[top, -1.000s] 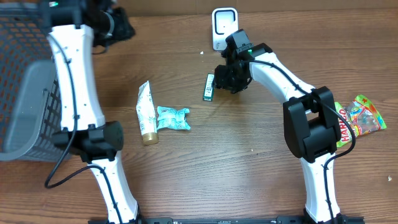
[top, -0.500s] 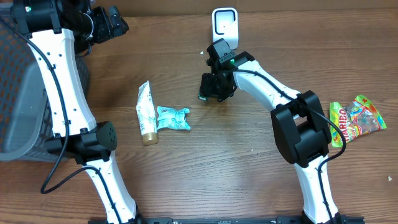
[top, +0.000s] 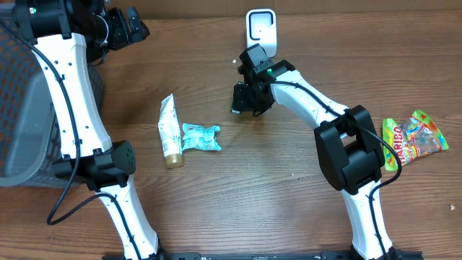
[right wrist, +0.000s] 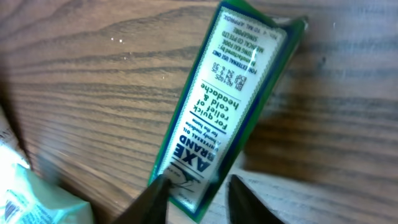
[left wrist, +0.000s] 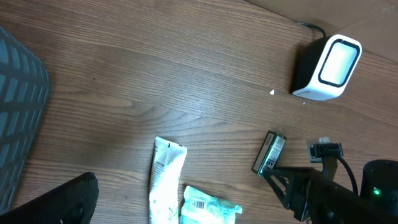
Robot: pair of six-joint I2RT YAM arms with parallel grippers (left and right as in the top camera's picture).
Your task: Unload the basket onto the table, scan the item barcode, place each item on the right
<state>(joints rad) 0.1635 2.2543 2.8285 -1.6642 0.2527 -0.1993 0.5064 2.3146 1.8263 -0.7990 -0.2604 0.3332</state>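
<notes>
The wooden table (top: 289, 202) fills the overhead view. One grey mesh basket (top: 29, 123) stands at its left edge. Two white arms work over the table: the left arm (top: 76, 94) rises beside the basket, and the right arm (top: 317, 94) reaches in toward the far middle.

One white scanner (top: 260, 29) stands at the far edge. Two bright candy bags (top: 411, 137) lie overlapping at the right edge, well apart from everything else. One white tube (top: 170, 133) lies left of centre. One teal sachet (top: 200, 137) lies just beside the tube, near its capped end.

One small green box (right wrist: 227, 106) lies flat on the wood, label up, just in front of the scanner and to its left. The tube and sachet are near it on the other side.

The right gripper (right wrist: 199, 183) is directly over the box, its two fingertips (right wrist: 155, 196) straddling the box's near end. The jaws are partly closed around that end. One finger overlaps the box's corner and the other stands just off its edge, so I cannot tell if they truly pinch it.

The left gripper (top: 137, 24) hangs at the far left corner, well away from the box, jaws spread wide and empty.
</notes>
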